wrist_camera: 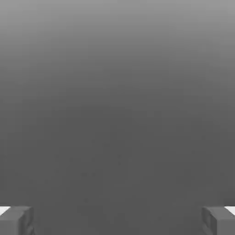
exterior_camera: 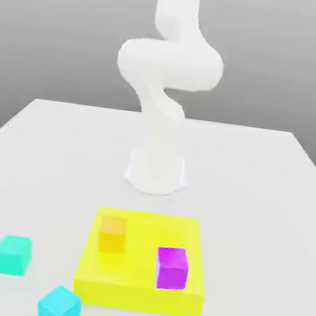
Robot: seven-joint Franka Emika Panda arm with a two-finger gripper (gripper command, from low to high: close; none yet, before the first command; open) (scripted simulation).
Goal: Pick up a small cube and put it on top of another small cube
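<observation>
Purple and orange cubes point(exterior_camera: 171, 268) sit apart on a flat yellow block point(exterior_camera: 137, 298), leaving each room for grasping; the grey two-fingered pincer point(wrist_camera: 117, 221) is spread wide and empty, presumably awaiting a target.

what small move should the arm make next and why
Probably bring the gripper down toward one small cube, perhaps the purple cube. Its fingers stand wide apart with nothing between them, and no cube is stacked on another: the purple and orange cubes sit apart on the yellow slab.
</observation>
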